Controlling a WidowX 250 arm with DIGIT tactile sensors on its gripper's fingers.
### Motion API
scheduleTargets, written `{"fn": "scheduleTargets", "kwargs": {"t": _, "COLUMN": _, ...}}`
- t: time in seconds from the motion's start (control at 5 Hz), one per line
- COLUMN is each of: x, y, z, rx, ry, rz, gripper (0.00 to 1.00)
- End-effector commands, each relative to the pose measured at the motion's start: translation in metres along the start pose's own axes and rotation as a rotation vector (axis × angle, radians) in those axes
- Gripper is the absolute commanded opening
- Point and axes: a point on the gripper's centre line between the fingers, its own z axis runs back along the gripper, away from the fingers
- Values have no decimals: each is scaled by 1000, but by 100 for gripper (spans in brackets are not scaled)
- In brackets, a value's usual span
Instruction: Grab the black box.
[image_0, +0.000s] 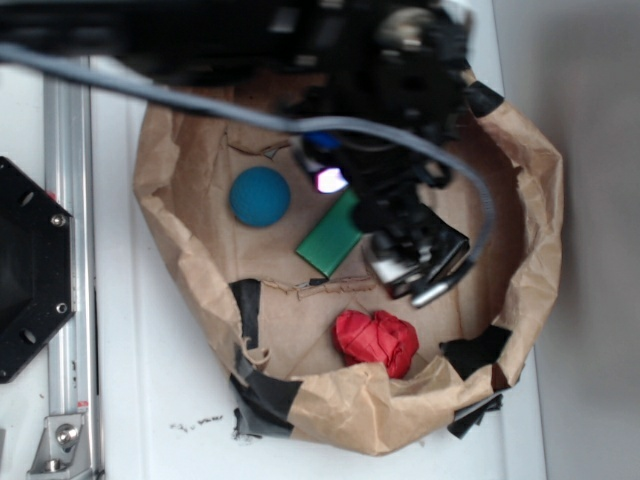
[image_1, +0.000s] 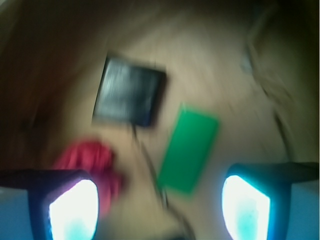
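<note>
in the exterior view we look down into a brown paper nest patched with black tape, holding a blue ball, a green block and a crumpled red lump; the arm and gripper hang over the middle of it, and from here we cannot find the black box at all, since the arm likely covers it, nor can we tell how the jaws stand. in the wrist view, blurred as it is, the black box shows plainly on the paper floor, just beside the upper end of the green block and above the red lump, well clear of the gripper, whose two lit fingertips stand spread wide with nothing between them. we judge the box to be stiff, light and somewhat slippery from its sheen, so we would take it across two opposite flat sides, squarely, keeping off the rounded corners and away from the green block.
</note>
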Motion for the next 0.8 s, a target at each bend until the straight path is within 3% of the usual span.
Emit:
{"fn": "scheduleTargets", "kwargs": {"t": 0.0, "x": 29, "y": -39, "z": -18, "rx": 95, "ry": -162, "rz": -38, "gripper": 100}}
{"fn": "scheduleTargets", "kwargs": {"t": 0.2, "x": 25, "y": -64, "z": -39, "rx": 71, "ry": -176, "rz": -95, "gripper": 100}}
{"fn": "scheduleTargets", "kwargs": {"t": 0.4, "x": 17, "y": -85, "z": -68, "rx": 106, "ry": -122, "rz": -145, "gripper": 100}}
{"fn": "scheduleTargets", "kwargs": {"t": 0.6, "x": 12, "y": -72, "z": -84, "rx": 214, "ry": -120, "rz": -173, "gripper": 99}}
